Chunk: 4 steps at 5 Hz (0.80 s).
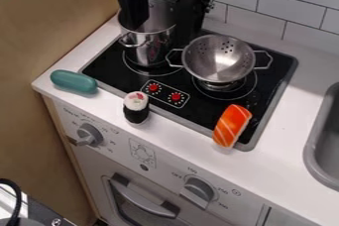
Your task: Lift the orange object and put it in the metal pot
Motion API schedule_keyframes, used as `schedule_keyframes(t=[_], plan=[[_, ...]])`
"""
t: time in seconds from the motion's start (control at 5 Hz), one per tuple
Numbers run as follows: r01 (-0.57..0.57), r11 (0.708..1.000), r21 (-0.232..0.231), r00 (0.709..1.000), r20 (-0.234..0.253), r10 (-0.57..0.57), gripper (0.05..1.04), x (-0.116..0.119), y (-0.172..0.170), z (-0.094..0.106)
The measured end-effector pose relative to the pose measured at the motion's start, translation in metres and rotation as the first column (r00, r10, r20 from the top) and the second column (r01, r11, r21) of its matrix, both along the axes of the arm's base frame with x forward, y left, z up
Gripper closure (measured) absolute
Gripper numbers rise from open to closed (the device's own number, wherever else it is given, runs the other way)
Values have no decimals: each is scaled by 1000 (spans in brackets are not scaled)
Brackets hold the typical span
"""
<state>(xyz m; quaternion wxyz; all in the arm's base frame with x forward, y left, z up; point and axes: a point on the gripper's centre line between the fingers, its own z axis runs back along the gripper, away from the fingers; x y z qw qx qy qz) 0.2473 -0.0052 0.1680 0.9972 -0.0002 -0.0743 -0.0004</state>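
A: In the camera view, where is the orange sushi piece (232,126)?
B: It lies slantwise at the front right part of the black stove top (198,112), and its near end reaches over the white surface (281,141).
A: And the tool (161,26), is it closed?
B: No, its two fingers are apart. It hangs at the top, over the metal pot (149,41). If one finger is inside the pot, I cannot tell.
A: What stands beside this pot?
B: To its right there is a metal strainer (218,60) with small holes and two handles, on the other burner.
A: And nearer to us?
B: A black and white sushi roll (136,108) stands upright before the stove top, near the red knobs (175,96). Farther left lies a green, rounded thing (73,81). At the right edge is a grey sink (324,145).
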Motion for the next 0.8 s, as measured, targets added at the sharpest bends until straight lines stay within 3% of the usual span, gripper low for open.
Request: schedule_keyframes(t=[0.2,0.6,0.8], plan=[[-9,1000,1,1000,-20,9,83,-2,0,-7],[-87,996,16,995,50,87,83,9,-66,-39],[-122,990,64,991,69,117,83,13,-91,-59]])
